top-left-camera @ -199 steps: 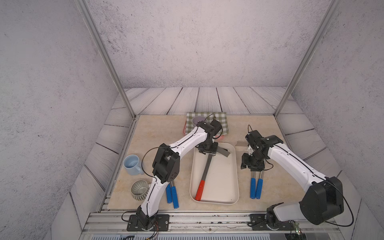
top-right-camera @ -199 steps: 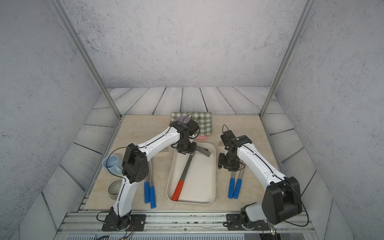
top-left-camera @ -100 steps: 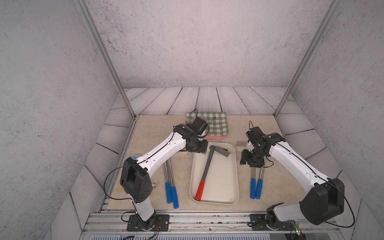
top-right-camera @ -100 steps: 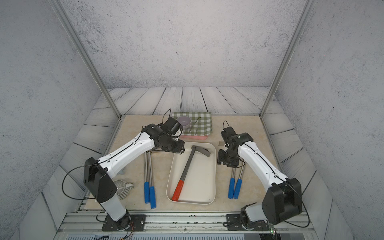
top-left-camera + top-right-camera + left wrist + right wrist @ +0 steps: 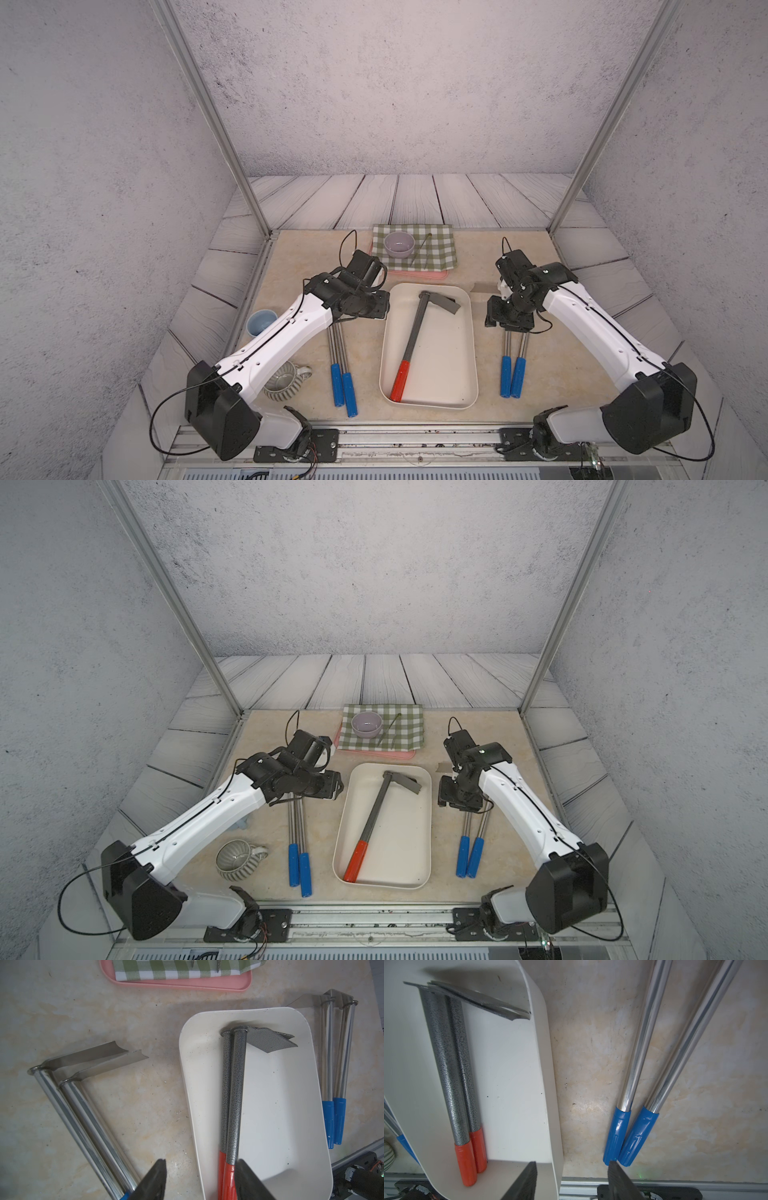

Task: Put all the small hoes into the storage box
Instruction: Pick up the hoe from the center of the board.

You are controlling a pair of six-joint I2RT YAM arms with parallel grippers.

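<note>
Small hoe [image 5: 415, 332] lies diagonally inside the storage box [image 5: 451, 365].

Top cams high, front, angled down on whole table [image 5: 291, 266]; wrist cams close, sharing storage box [image 5: 280, 1105].

Left arm [image 5: 291, 332] pulled off storage box [image 5: 451, 357], now beside it

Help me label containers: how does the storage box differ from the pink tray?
The storage box is cream-white with raised walls; the pink tray is nearly flat. The box is uncovered and nearer the robot; the tray lies behind it under a green-checked cloth. Both are rounded rectangles.
</note>
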